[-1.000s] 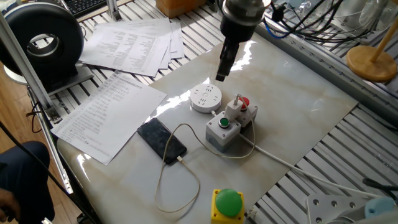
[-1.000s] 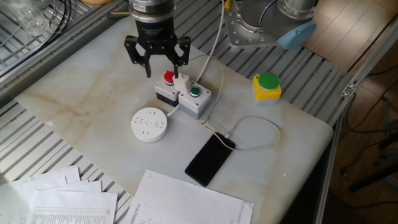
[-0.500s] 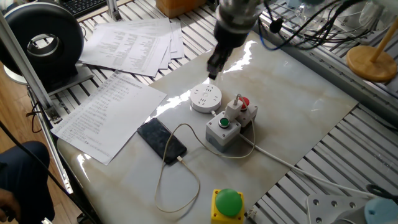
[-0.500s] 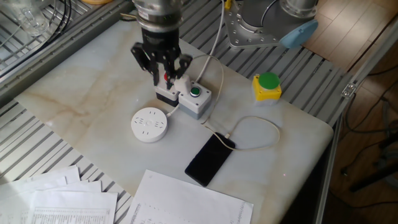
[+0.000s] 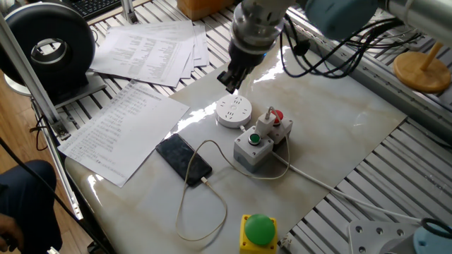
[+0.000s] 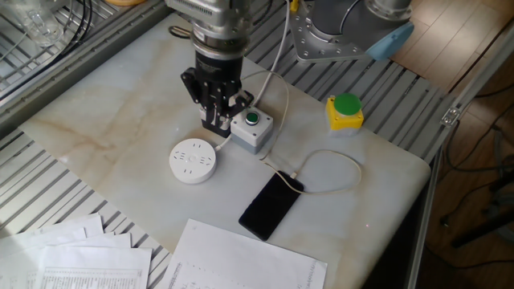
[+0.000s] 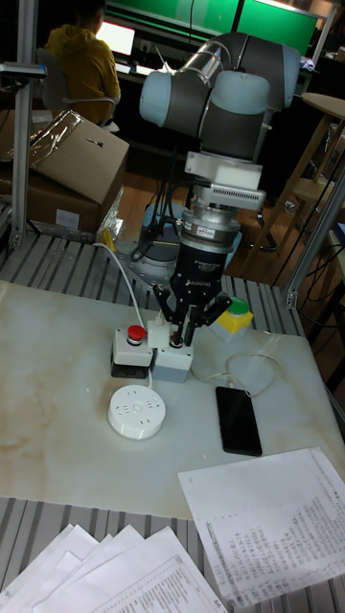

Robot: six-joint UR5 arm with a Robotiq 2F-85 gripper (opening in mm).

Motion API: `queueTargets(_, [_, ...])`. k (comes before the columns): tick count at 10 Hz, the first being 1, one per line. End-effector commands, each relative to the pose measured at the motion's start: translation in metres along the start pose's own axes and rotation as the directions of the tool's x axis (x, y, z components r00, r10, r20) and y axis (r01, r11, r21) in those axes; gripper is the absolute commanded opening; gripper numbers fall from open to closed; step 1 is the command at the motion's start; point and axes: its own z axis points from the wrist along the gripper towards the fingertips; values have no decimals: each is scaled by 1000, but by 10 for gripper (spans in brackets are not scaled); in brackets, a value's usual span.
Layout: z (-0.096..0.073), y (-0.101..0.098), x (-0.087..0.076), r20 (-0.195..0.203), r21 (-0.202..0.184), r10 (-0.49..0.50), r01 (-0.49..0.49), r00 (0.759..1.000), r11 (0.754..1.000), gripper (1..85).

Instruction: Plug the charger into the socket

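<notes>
The gripper (image 6: 218, 112) had swung round since a moment before, fingers mostly closed and empty, above the charger (image 5: 266, 121) standing on the grey button boxes (image 5: 258, 140), beside the socket (image 6: 193, 160).

White socket (image 6: 193, 160), white charger (image 5: 266, 121), black smartphone (image 6: 271, 205)
</notes>
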Motion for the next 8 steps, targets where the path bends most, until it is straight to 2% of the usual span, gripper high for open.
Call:
queueTargets(1, [1,6,-9,35,4,69,-69,997,998,223])
queueTargets(6, [2,6,-14,49,3,101,-101,994,995,223])
queueTargets(7, [2,0,-15,54,28,61,-63,997,998,223])
queueTargets(8, [-2,-4,-10,28,42,-46,44,999,998,217])
